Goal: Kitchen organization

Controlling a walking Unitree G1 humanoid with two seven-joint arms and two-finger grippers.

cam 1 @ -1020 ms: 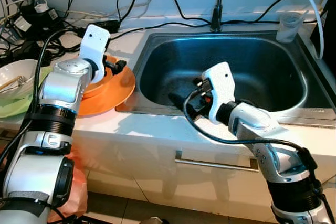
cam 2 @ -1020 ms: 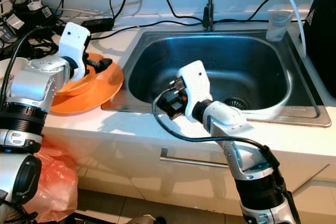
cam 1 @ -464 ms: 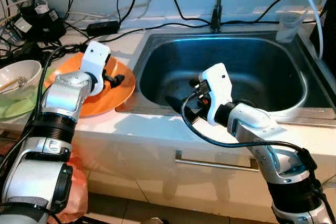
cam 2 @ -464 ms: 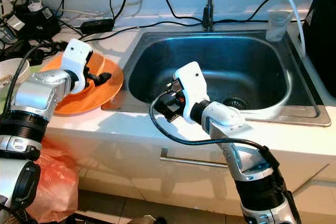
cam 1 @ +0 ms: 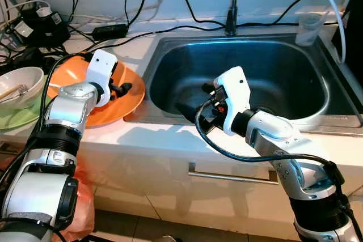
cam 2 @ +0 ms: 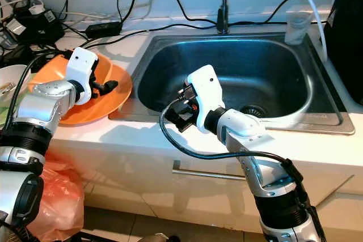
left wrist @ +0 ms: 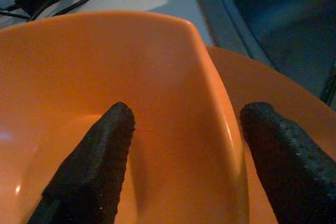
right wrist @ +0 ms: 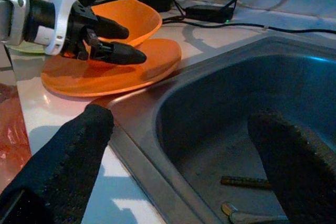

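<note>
Orange bowl (left wrist: 105, 77): sits on the orange plate (cam 1: 122, 100) at the left of the frame, on the tabletop (cam 1: 153, 137) just beside the sink's left rim.

Left gripper (cam 1: 121, 87): jaws apart, one finger inside the bowl and the other outside its rim over the plate; the wrist view shows the wall of the bowl between them, not pinched.

Change: a second ago the left arm stood higher and the bowl was tipped up beside it; now the arm has come down, the bowl rests on the plate, and the jaws stand open around its rim.

Meaning for the task: the bowl looks just set down and let go, so the stacking of bowl on plate seems done. The next move is probably to draw the left gripper back without dragging the rim along.

Right gripper (right wrist: 178, 145): jaws wide apart, empty, hanging over the near left corner of the sink (cam 1: 317, 114); it has barely shifted.

Sink contents: a small stick-like thing and a bit of metal lie on the bottom in the right wrist view; too small to name.

Other items: white bowl (cam 1: 20, 80) on a green plate (cam 1: 14, 118) at the far left edge; tap (cam 1: 232, 4) at top centre; clear cup (cam 1: 309, 26) at upper right; black cables (cam 1: 85, 29) along the back wall.
</note>
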